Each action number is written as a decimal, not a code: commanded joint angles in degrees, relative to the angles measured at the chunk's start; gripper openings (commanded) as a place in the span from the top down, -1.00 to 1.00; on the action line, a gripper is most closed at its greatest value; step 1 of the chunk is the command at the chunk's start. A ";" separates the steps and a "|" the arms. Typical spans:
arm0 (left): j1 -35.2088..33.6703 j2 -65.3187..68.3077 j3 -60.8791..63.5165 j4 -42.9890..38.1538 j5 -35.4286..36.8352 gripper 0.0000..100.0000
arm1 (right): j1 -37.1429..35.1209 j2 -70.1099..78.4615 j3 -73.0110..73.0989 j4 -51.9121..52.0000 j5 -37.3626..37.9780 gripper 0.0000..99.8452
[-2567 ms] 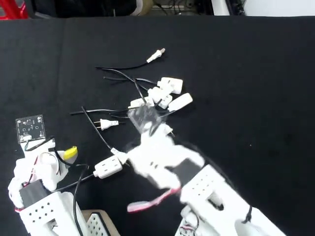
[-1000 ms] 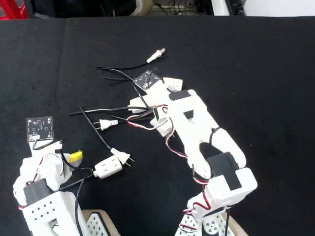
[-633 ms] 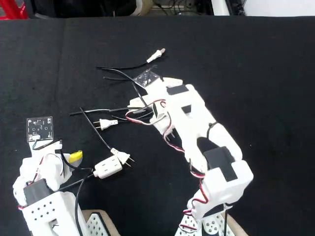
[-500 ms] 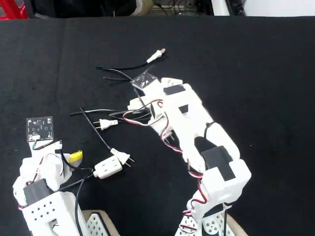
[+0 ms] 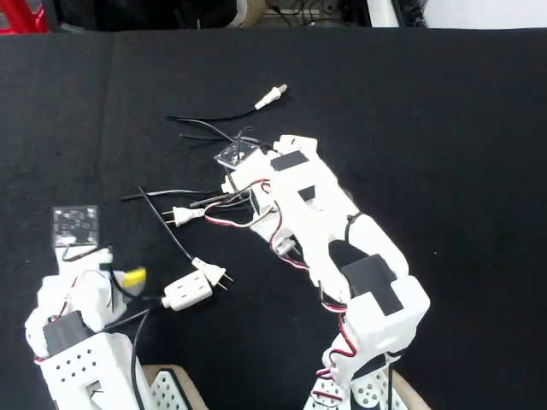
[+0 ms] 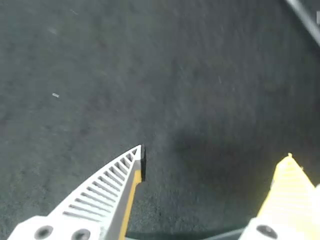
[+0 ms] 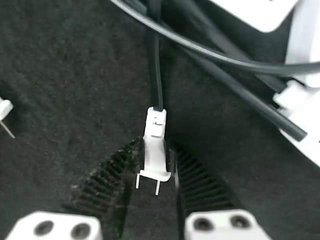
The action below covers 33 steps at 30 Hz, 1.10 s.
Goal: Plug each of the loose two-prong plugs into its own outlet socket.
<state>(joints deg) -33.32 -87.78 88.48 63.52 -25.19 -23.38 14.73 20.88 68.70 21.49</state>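
My right gripper (image 7: 154,146) is low over the black cloth, shut on a white two-prong plug (image 7: 155,160) whose prongs point back toward the wrist and whose black cable (image 7: 156,65) runs away from it. In the high view this gripper (image 5: 235,171) sits at the near side of the tangle of cables. White outlet sockets (image 7: 260,12) lie just beyond it. Another plug (image 5: 184,215) lies left of it, a third (image 5: 214,274) rests beside a white outlet socket (image 5: 188,292), and one more (image 5: 272,96) lies at the far end. My left gripper (image 6: 215,152) hangs open over bare cloth.
Black cables (image 5: 205,132) loop across the middle of the table, some passing under the right arm (image 5: 333,248). An outlet socket (image 5: 295,141) peeks out past that arm. The left arm's yellow finger (image 5: 133,276) is close to the cable of the near outlet socket.
The right arm has reached across the pile of outlet sockets, bringing its gripper down by the plug at the near side of the tangle. The left arm shifted slightly.
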 commanded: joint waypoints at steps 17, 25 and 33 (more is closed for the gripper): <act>2.68 -0.18 2.15 -1.05 -6.24 0.21 | -5.19 2.33 3.65 5.27 -0.18 0.79; 2.68 -0.18 2.24 -1.05 -6.24 0.21 | -7.12 2.33 5.14 6.59 -0.18 0.90; 2.68 -0.18 2.24 -1.05 -6.24 0.21 | -8.97 1.98 6.81 6.15 -0.62 0.95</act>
<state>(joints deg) -31.30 -87.78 91.03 63.52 -30.99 -29.63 15.87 23.52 73.27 21.41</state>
